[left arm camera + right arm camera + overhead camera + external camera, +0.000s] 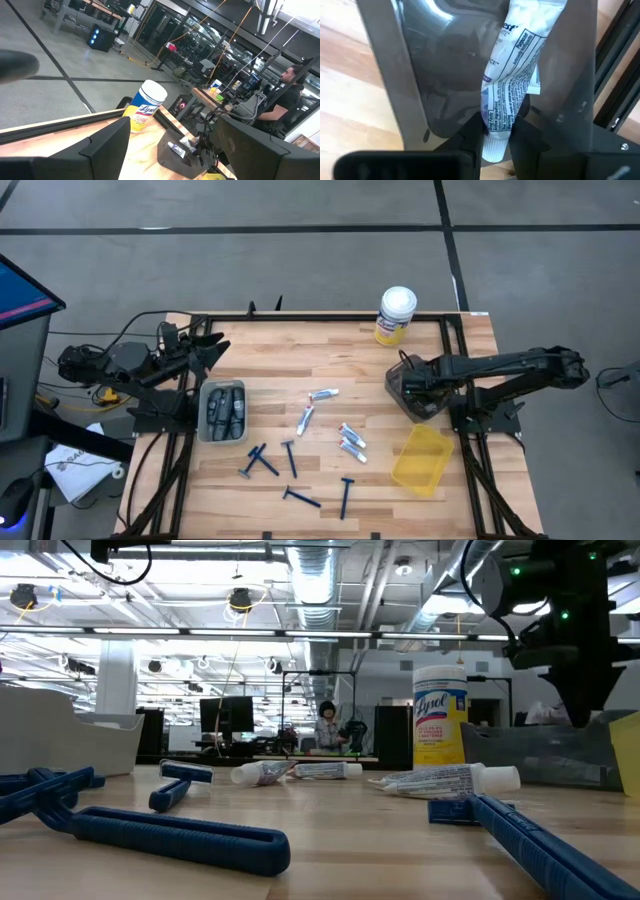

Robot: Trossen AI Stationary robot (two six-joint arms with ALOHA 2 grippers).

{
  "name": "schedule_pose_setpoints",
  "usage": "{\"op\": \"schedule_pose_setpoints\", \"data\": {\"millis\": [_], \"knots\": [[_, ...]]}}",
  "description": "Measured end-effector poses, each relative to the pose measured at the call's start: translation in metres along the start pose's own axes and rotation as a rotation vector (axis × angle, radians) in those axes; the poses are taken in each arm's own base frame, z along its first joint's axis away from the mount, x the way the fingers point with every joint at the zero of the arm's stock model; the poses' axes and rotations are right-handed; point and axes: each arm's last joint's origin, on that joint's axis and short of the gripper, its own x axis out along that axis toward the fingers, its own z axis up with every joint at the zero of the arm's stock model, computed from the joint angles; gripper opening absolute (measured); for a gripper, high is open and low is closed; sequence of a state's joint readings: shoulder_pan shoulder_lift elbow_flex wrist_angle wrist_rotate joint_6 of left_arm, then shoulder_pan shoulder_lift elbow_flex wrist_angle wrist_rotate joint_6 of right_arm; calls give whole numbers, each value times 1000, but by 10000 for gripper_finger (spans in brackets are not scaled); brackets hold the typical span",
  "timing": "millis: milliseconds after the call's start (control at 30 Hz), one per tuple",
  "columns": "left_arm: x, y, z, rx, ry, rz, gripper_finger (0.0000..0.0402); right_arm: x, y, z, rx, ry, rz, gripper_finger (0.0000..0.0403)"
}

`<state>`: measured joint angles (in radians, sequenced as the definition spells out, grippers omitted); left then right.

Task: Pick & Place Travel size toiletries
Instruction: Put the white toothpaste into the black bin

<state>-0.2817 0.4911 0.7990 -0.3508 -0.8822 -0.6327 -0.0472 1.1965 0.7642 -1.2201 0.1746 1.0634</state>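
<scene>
My right gripper (497, 132) is shut on a silver-white tube with blue print (512, 65), inside a dark see-through bin (415, 392) at the table's right. My left gripper (170, 150) is open and empty, above the table's far left corner (205, 345). Several more tubes (322, 394) (350, 440) lie flat mid-table. Several blue razors (290, 456) (347, 495) lie toward the near edge. Dark grey shaver-like pieces fill a grey tray (222, 411) at the left. My right gripper pinches the tube near its cap end (496, 117) between its two fingers. The white cap (493, 149) sticks back toward the wrist. The fingers slant down into the bin, and the tube's flat end (535, 10) points on into it. Whether that end rests on the bin, I cannot tell.
A yellow canister with a white lid (396, 315) stands at the far edge, beyond the dark bin. A yellow bin (422, 458) sits near the table's right near corner. Bare wood lies between the tubes and the bins. A person sits far behind the table (327, 725).
</scene>
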Motion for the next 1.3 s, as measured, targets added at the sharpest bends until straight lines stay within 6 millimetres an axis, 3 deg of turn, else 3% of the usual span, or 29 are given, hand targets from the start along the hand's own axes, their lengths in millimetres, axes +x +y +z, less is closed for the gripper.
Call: {"op": "schedule_pose_setpoints", "data": {"millis": [133, 400, 567, 967, 1133, 1300], "knots": [[0, 0, 0, 0, 0, 0, 294, 1, 0, 0, 1, -7, 0, 90], [0, 0, 0, -3, 0, 0, 294, 0, 1, 1, -21, -7, 14, 194], [0, -1, 0, -10, -4, -3, 294, -15, 6, 7, -47, -39, 68, 245], [0, -1, 1, -16, -8, -6, 294, -80, 40, 39, -80, -308, 445, 254], [0, -1, 1, -16, -8, -6, 294, -87, 65, 54, -144, -351, 465, 255], [0, -1, 1, -18, -10, -7, 294, -83, 102, 76, -270, -350, 438, 255]]}}
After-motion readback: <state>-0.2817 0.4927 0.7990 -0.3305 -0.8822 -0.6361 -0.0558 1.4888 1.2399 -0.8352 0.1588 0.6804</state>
